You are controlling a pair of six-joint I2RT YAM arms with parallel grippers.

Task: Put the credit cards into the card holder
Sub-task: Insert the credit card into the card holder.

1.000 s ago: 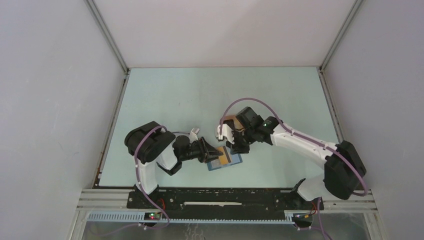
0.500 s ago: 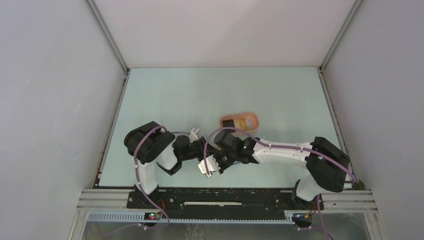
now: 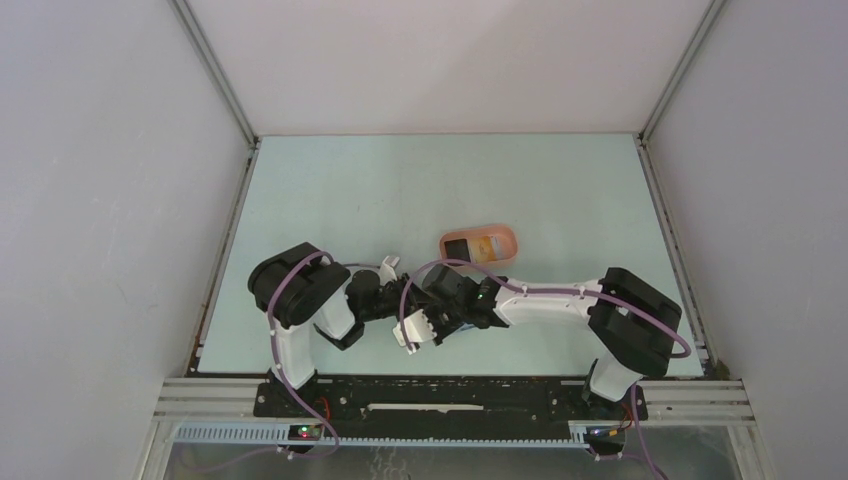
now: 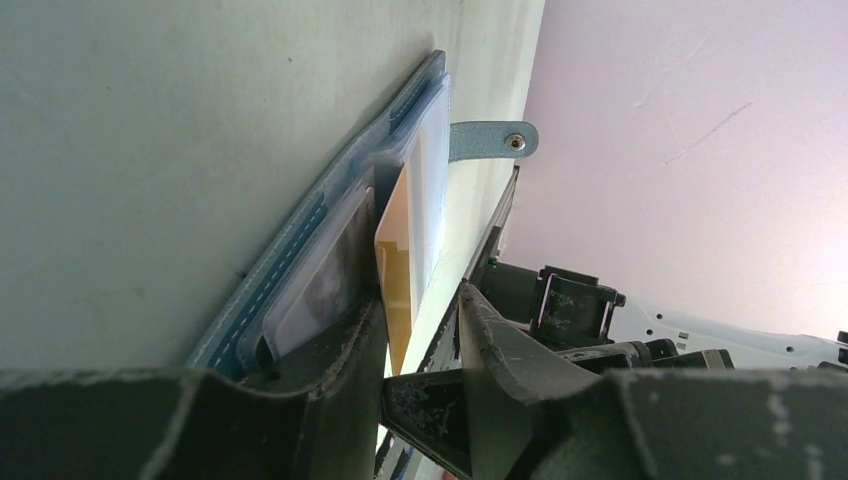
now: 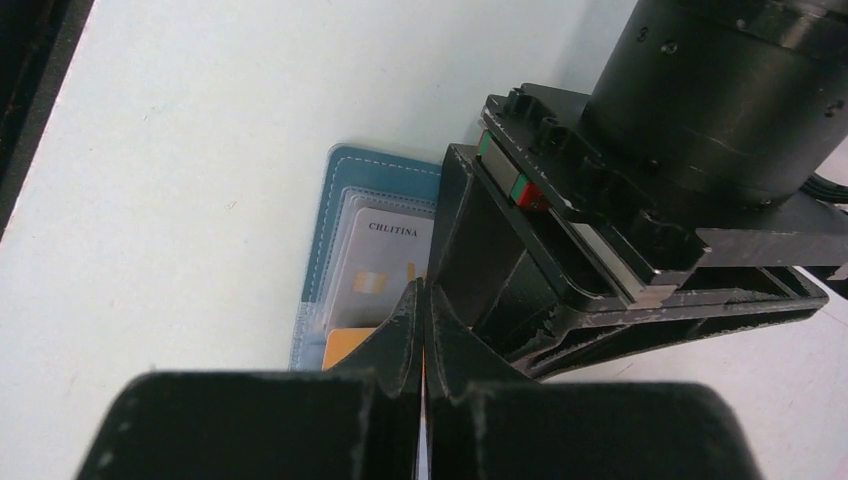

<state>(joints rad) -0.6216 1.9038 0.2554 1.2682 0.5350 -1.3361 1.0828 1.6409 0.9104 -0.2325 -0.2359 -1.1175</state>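
Observation:
The blue card holder (image 5: 322, 235) lies open on the table; the arms hide it in the top view. A white card (image 5: 385, 255) sits in its clear slot. My right gripper (image 5: 422, 320) is shut on the edge of an orange card (image 5: 350, 345), held at the holder's near slots. In the left wrist view the orange card (image 4: 395, 255) stands on edge against the holder (image 4: 300, 240). My left gripper (image 4: 420, 350) is open, one finger (image 4: 335, 350) pressing on the holder's clear pocket. The two grippers, left (image 3: 390, 300) and right (image 3: 418, 328), meet near the front of the table.
A salmon-pink oval tray (image 3: 505, 236) stands behind the grippers, with a black card (image 3: 456, 246) and an orange and white card (image 3: 484, 246) in it. The holder's snap tab (image 4: 495, 140) sticks out sideways. The frame rail runs along the table's near edge.
My right arm shifted a little down and left by the holder, and now covers the holder from above. The left arm has barely moved.

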